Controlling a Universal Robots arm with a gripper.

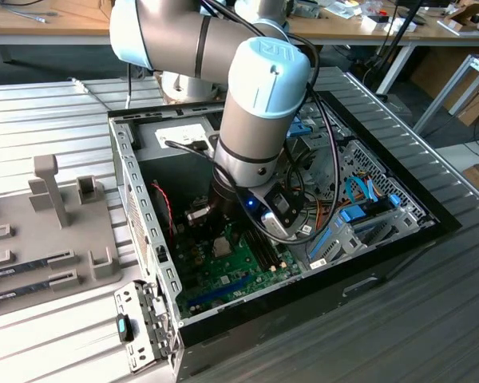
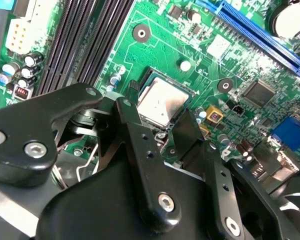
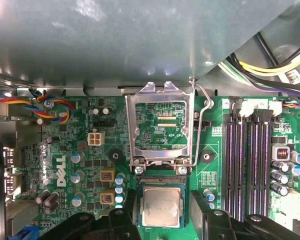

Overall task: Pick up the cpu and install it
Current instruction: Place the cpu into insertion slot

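Both wrist views: cpu [image 3: 162, 207] in socket [image 3: 162, 184]

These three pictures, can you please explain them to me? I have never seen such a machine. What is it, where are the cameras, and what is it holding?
The machine is a robot arm reaching into an open computer case that lies on a ribbed metal table. The exterior view is taken from a camera standing off the arm. Both wrist views come from cameras riding on the arm, looking down at the green motherboard. Its black claw has one finger on each side of the cpu, a small silvery square chip lying in its socket. The socket's metal cover frame stands flipped open. I cannot tell whether the fingers press on the chip.
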